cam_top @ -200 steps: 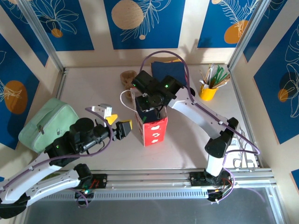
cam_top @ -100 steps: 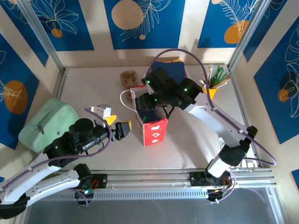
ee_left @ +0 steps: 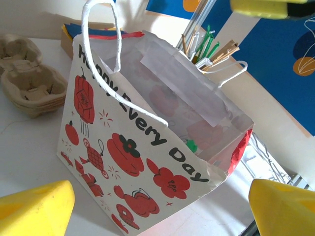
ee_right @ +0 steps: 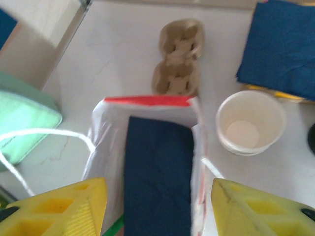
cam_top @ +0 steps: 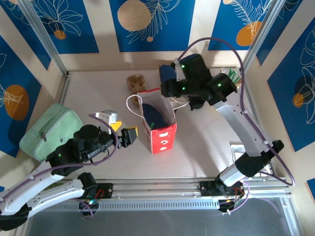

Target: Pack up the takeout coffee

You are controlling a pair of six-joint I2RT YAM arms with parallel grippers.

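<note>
My left jaws are spread wide and empty, facing one printed paper bag point(ee_left: 133, 147). My right jaws are spread above it, holding nothing. I count one stack of white paper cups point(ee_right: 251, 123), upright on the pale surface point(cam_top: 93, 93) just right of the bag, one cardboard carrier point(ee_right: 178, 59) and one green pouch point(cam_top: 49, 129). Blue leaf-print wall panels point(cam_top: 147, 22) stand behind.

The right fingers point(ee_right: 74, 209) have risen clear of the bag point(cam_top: 163, 138) and spread.

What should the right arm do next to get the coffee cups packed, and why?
Probably shift the right gripper sideways over the stack of paper cups and lower around it: its jaws stand open and empty above the bag, where a navy napkin lies, while the stack stands upright beside the bag.
</note>
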